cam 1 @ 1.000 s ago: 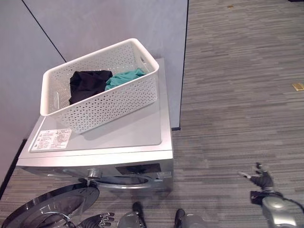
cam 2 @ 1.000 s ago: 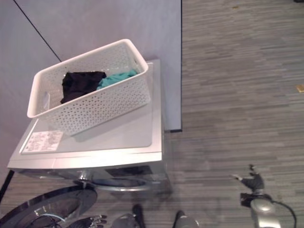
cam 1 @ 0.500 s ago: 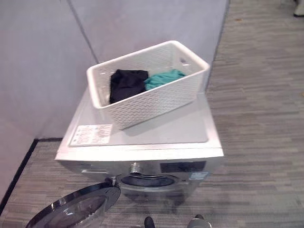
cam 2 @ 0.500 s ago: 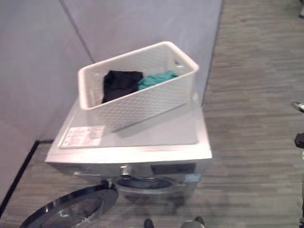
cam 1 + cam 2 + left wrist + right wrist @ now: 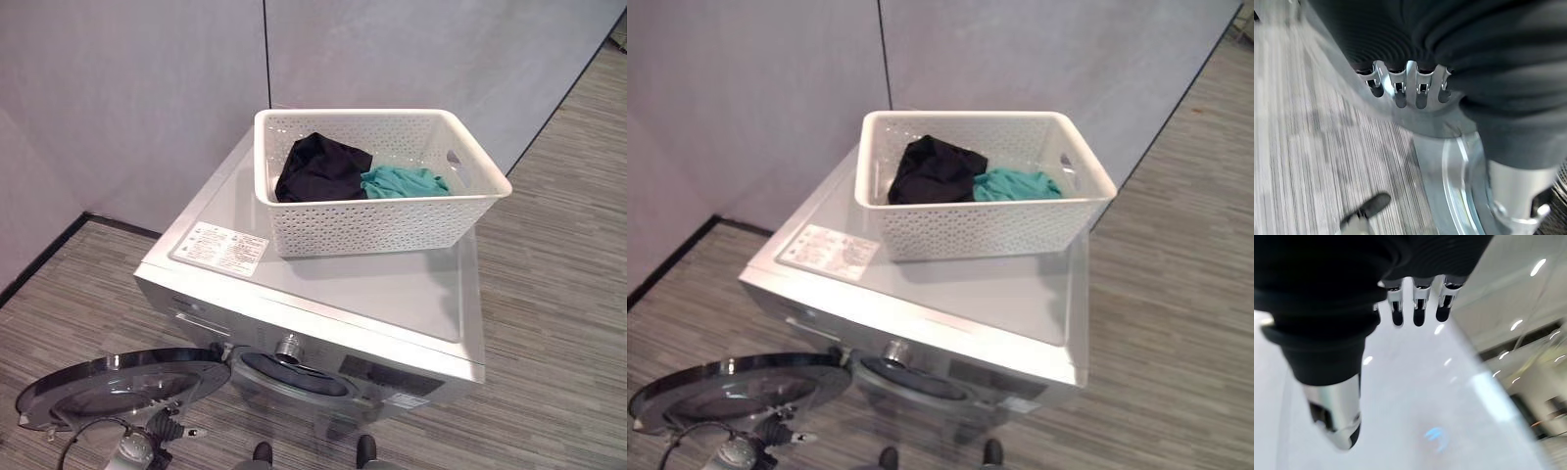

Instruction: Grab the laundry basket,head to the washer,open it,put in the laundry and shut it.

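A white perforated laundry basket [image 5: 377, 227] stands on top of the silver washer [image 5: 392, 294]. Inside it lie a black garment [image 5: 318, 166] and a teal garment [image 5: 402, 181]. The washer's round door [image 5: 118, 377] hangs open at the lower left, baring the drum opening [image 5: 294, 372]. My left hand [image 5: 147, 446] is low by the door's front edge with its fingers [image 5: 1400, 90] straight, holding nothing; the door's rim [image 5: 1459, 161] shows just past them. My right hand [image 5: 1337, 416] is open and empty, its fingers [image 5: 1418, 308] straight against a pale surface.
Grey partition walls [image 5: 147, 98] stand close behind and to the left of the washer. Striped carpet floor [image 5: 558, 294] stretches to the right and in front. A white label [image 5: 227, 247] lies on the washer's top near its left front corner.
The camera has swung, so the washer and basket now appear from further left. My right hand has left the eye views. The left hand stays low by the open door.
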Controlling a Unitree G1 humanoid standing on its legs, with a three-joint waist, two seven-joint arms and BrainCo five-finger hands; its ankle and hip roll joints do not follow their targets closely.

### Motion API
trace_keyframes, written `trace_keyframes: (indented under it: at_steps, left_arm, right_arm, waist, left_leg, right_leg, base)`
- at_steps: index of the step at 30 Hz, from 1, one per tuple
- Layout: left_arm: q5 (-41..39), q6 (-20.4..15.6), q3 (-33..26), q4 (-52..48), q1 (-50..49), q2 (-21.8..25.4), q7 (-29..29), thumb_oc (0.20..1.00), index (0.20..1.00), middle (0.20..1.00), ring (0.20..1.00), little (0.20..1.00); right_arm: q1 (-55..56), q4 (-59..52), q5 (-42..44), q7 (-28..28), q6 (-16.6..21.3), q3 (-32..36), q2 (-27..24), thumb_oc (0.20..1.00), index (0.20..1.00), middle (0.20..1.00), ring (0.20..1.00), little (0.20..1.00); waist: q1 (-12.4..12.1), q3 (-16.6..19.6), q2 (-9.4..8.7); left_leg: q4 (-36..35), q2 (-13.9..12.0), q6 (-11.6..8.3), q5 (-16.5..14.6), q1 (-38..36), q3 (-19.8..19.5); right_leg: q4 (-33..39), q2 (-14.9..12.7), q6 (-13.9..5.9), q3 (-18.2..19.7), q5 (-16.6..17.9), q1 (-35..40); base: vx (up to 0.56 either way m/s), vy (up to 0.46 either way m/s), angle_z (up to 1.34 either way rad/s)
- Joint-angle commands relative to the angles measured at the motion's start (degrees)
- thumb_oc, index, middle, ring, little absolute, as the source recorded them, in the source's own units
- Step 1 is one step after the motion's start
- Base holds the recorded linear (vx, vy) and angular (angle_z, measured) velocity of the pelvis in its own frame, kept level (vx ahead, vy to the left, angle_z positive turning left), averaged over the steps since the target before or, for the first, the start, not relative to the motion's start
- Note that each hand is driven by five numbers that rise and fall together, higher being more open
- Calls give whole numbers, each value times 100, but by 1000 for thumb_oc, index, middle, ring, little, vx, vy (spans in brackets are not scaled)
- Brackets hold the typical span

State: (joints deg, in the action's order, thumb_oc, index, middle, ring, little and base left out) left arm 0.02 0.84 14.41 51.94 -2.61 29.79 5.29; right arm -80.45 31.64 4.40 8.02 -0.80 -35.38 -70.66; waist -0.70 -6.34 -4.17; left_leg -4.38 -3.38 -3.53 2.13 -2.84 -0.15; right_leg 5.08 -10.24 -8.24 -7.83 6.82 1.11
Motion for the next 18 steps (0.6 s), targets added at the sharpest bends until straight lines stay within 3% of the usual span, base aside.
trace_keyframes:
  at_steps: [1,4,6,10,14,16,18]
  left_arm:
    - [-265,-227,-21,124,-158,139,-66,1000,1000,1000,1000,1000]
    - [-305,-233,92,87,-202,86,-13,1000,1000,1000,1000,1000]
    - [-333,-246,183,14,-236,107,56,1000,1000,1000,1000,1000]
    - [-394,-260,210,22,-211,169,18,1000,1000,1000,1000,1000]
    - [-458,-274,213,-18,-236,234,17,1000,1000,1000,1000,1000]
    - [-484,-278,227,95,-208,218,-11,1000,1000,1000,1000,1000]
    - [-539,-290,232,235,-188,178,-74,1000,1000,1000,1000,1000]
  right_arm:
    - [-399,142,375,-376,123,-477,71,1000,1000,1000,1000,1000]
    - [-629,181,483,-625,104,-880,395,1000,1000,1000,1000,1000]
    - [-874,691,587,-933,59,-1329,958,1000,1000,1000,1000,1000]
    - [-1004,1054,936,-1124,0,-1529,1647,1000,1000,1000,1000,1000]
    - [-1034,1226,954,-1350,-74,-1776,1953,1000,1000,1000,1000,1000]
    - [-1012,1306,971,-1406,-80,-1839,2092,937,937,937,937,937]
    - [-986,1588,1026,-1366,-55,-1808,2359,1000,1000,1000,1000,1000]
  waist:
    - [-91,238,54]
    - [-106,242,37]
    - [-160,221,14]
    - [-207,145,-18]
    - [-259,-7,-76]
    - [-278,-77,-107]
    - [-346,-154,-166]
  left_leg:
    - [420,-86,152,-692,220,21]
    - [345,-165,108,-650,195,-18]
    - [307,-221,69,-612,202,-47]
    - [300,-278,25,-552,318,-67]
    - [319,-315,-9,-483,505,-94]
    - [325,-337,-29,-453,588,-116]
    - [312,-359,-43,-413,699,-142]
  right_leg:
    - [-358,-263,-87,-122,-528,-221]
    - [-311,-185,-40,-199,-589,-151]
    - [-258,-134,-13,-265,-615,-102]
    - [-186,-86,16,-302,-608,-150]
    - [-189,-52,46,-338,-604,-246]
    - [-185,-41,56,-359,-594,-298]
    - [-142,-12,68,-390,-574,-355]
  base:
    - [50,-105,13]
    - [33,-77,2]
    - [8,-48,1]
    - [-23,-26,3]
    - [-52,-25,8]
    - [-69,-36,20]
    - [-61,-43,2]
